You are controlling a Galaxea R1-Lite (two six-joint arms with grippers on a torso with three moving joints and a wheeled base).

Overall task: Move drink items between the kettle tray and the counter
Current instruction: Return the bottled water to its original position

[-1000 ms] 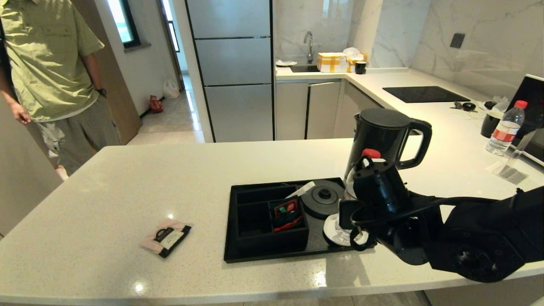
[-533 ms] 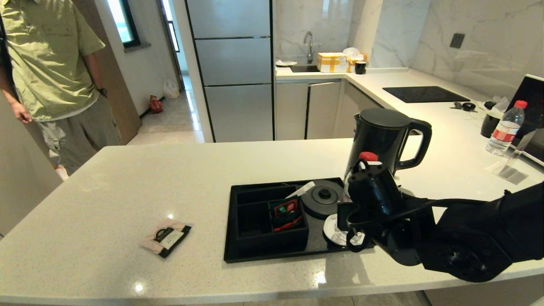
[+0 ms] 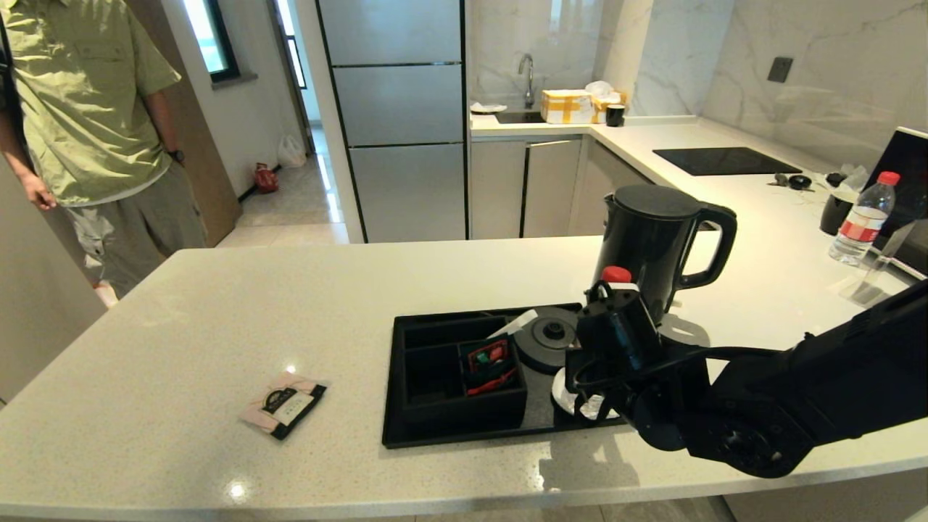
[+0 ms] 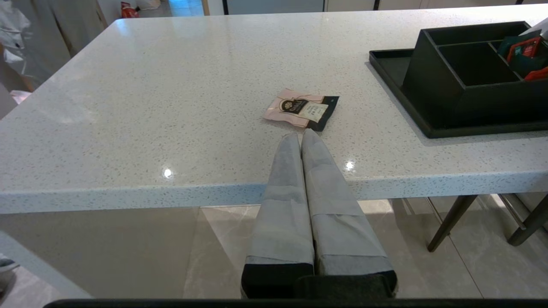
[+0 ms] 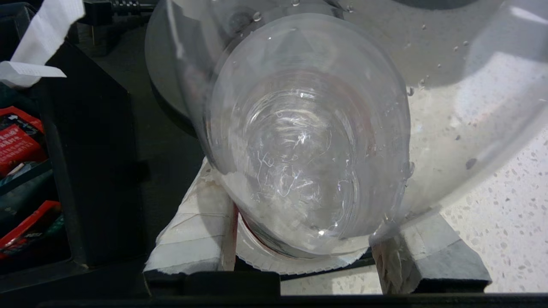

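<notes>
My right gripper (image 5: 308,205) holds a clear water bottle (image 5: 299,141); its taped fingers (image 5: 192,231) press both sides. In the head view the bottle's red cap (image 3: 616,274) pokes out above the wrist, and its base hangs tilted over the white coaster (image 3: 562,391) at the right end of the kettle tray (image 3: 406,435). Whether it touches the coaster I cannot tell. The black kettle (image 3: 656,239) stands on the counter (image 3: 217,319) behind the tray, off its round base (image 3: 551,337). A pink-and-black sachet (image 3: 284,404) lies on the counter left of the tray. My left gripper (image 4: 299,137) is shut and empty, before the counter's front edge, near the sachet (image 4: 302,109).
Red-and-green packets (image 3: 489,362) fill one tray compartment. A second red-capped bottle (image 3: 863,217), a black mug (image 3: 837,210) and a dark screen (image 3: 906,174) stand at the far right. The black hob (image 3: 725,159) lies behind. A person in a green shirt (image 3: 80,109) stands at the far left.
My right arm has carried the bottle a little left and downward, over the white coaster. The left gripper, kettle and sachet have not moved.
</notes>
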